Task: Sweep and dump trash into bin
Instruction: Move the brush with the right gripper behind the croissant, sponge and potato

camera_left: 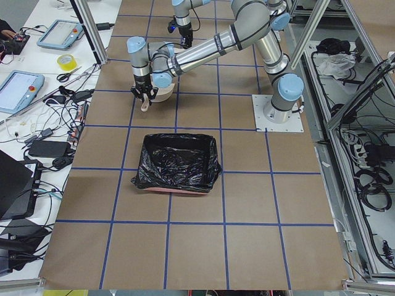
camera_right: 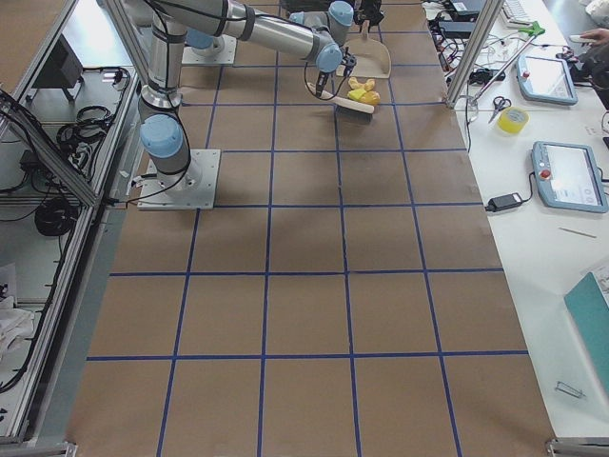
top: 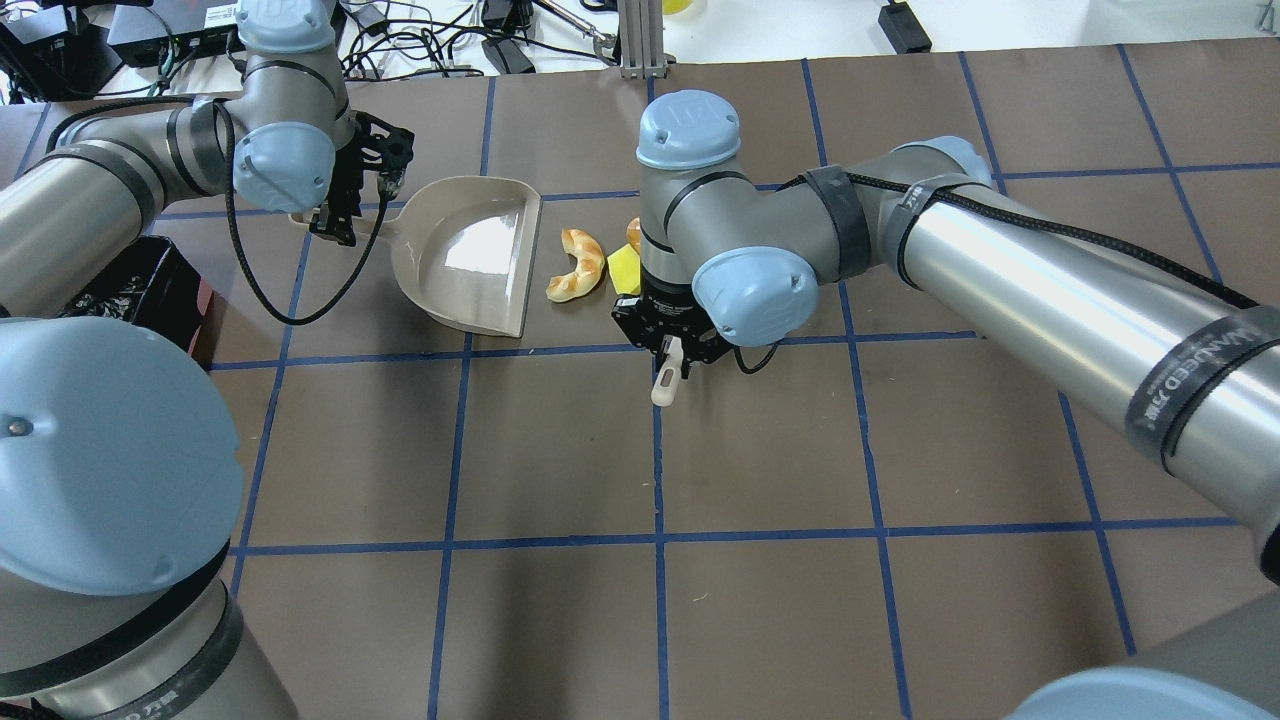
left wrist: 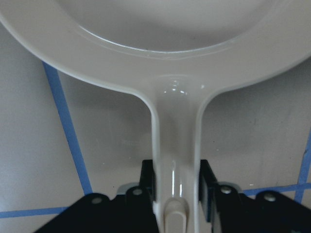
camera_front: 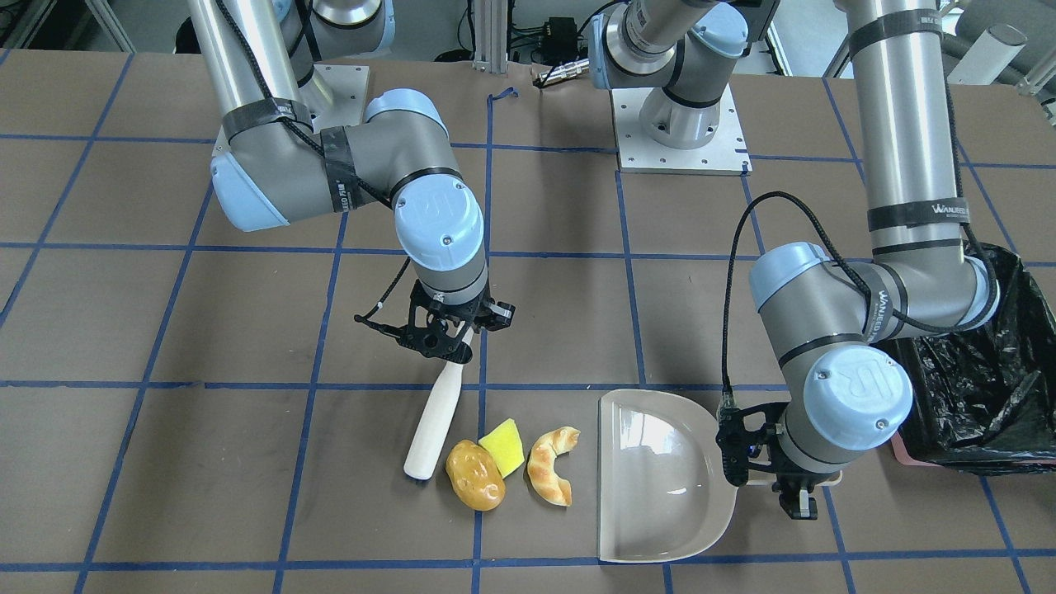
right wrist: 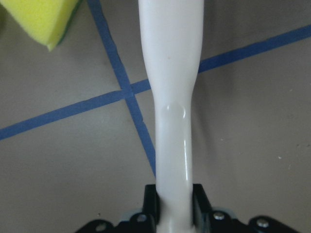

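The right pincer (right wrist: 175,200) clamps the white brush (camera_front: 431,422) and the left pincer (left wrist: 176,183) clamps the dustpan (camera_front: 652,487) handle, flanking the unswept potato lump (camera_front: 475,474), yellow wedge (camera_front: 504,445) and croissant (camera_front: 549,466) toward the tabletop's operator-side edge, so sweeping and dumping into the bin (camera_front: 1002,396) nearer the left edge are, I judge, all yet to do.

croissant (camera_front: 551,466): tan, curved, flat
yellow wedge (camera_front: 503,446): just beside croissant
potato lump (camera_front: 475,473): glossy golden-brown, touching yellow wedge
bin (camera_left: 178,161): black-lined, upright, apart
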Tool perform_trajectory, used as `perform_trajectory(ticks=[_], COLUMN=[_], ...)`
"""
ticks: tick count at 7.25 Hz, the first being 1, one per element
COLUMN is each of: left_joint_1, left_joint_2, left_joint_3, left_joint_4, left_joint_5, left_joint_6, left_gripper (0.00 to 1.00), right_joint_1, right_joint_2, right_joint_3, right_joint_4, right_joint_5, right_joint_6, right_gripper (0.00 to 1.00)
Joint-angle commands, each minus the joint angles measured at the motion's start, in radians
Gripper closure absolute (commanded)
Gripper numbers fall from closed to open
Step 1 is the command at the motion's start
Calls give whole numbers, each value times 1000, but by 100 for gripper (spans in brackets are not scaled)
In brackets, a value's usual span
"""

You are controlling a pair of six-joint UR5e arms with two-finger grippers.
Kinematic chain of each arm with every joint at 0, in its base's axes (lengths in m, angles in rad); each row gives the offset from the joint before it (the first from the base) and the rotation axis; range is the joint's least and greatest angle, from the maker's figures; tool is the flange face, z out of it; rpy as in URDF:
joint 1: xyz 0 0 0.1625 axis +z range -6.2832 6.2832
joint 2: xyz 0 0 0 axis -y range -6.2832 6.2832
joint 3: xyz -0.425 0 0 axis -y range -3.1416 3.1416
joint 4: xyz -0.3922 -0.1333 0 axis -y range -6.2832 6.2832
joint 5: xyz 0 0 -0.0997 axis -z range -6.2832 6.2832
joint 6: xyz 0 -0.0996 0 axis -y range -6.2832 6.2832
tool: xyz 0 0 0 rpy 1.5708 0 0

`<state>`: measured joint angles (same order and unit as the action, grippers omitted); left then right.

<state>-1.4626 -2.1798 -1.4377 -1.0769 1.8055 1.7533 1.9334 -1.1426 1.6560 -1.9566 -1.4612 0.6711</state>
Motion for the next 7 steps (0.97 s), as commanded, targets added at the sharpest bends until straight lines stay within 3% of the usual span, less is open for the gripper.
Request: perform_trajectory(ticks=[1,4,7], left_joint_1=[-1,-1,1], left_joint_2=[2,2,2], left_joint_3=[0,0,0], left_joint_4=[0,0,0], left_joint_5=[0,0,0], left_joint_6=[0,0,0], left_gripper=[100,100,100], right_joint_1=[62,117,162], right_joint_2=[52,147,159], right_joint_3=[-34,-192,-248], right_joint_4=[-69,-67,-67], right_joint_5=[21,21,21], right_joint_6=[86,128,160], right_gripper=[100,100,100])
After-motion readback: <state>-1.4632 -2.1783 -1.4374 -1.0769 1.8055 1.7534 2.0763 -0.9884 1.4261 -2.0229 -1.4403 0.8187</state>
